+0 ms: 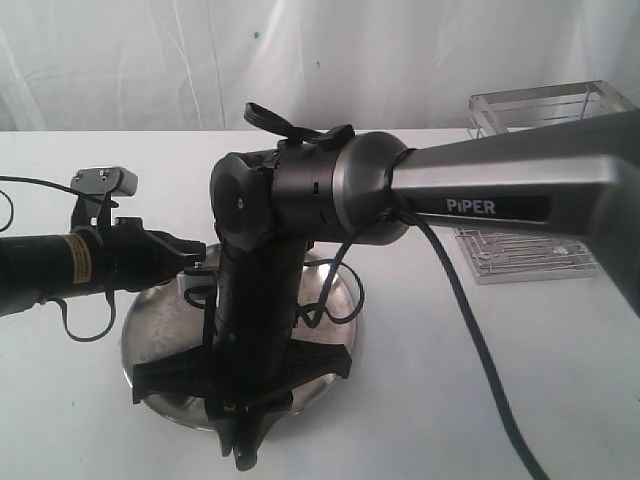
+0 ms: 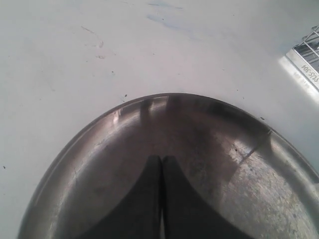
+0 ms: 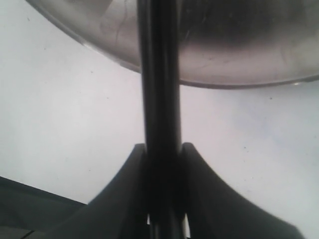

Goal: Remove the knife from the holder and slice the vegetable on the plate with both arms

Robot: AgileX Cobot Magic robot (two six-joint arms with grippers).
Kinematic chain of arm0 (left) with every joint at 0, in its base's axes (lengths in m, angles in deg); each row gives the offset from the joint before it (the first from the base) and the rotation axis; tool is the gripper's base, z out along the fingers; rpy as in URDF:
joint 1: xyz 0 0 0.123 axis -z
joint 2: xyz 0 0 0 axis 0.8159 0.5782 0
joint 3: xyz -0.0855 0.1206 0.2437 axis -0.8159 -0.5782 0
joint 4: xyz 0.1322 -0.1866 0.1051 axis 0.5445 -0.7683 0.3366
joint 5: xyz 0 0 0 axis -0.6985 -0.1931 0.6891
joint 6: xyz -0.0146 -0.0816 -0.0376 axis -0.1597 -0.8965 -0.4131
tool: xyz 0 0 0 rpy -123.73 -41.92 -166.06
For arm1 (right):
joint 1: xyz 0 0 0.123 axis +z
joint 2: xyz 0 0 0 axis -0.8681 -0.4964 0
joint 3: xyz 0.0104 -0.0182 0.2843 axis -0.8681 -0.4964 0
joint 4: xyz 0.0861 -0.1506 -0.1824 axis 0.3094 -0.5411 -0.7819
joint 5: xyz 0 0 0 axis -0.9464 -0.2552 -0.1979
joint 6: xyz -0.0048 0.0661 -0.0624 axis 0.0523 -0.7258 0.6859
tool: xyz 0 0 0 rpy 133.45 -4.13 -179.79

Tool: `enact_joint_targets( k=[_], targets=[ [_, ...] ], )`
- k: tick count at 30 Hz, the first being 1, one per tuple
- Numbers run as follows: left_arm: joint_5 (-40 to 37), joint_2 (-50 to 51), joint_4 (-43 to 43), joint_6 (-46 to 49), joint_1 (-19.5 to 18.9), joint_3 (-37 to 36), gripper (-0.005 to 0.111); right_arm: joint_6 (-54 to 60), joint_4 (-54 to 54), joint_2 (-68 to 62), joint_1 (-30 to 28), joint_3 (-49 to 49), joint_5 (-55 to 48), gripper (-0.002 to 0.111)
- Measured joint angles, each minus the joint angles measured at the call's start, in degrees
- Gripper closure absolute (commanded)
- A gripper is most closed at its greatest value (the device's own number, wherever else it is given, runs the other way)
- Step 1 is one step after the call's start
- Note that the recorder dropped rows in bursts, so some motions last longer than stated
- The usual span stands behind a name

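Plate [image 2: 224,164]: bare metal, dull shine, fine scuffs.
Table [image 2: 75,50]: white, matt, few dark specks.
Holder [image 1: 540,108]: bright thin wire, flat metal rim.
Knife [image 3: 159,89]: black, smooth, faint sheen.
Left gripper [image 2: 161,162] fingers: matt black.

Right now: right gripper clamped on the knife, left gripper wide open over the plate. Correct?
No. Left wrist view shows the left gripper shut, fingers together, nothing between them. It is over the plate; the right gripper does clamp the knife.
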Motion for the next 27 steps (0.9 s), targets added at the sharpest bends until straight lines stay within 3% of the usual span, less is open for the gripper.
enact_joint_targets(
  k=[13, 27],
  targets=[
    [2.2, 0.0, 0.5, -1.0, 0.0, 0.0, 0.107, -2.3, -2.1, 0.0, 0.0, 0.0, 0.3, 0.108],
    [4.7, 0.1, 12.9, -8.3, -0.2, 3.5, 0.107, -2.3, -2.1, 0.0, 0.0, 0.0, -0.4, 0.108]
  ],
)
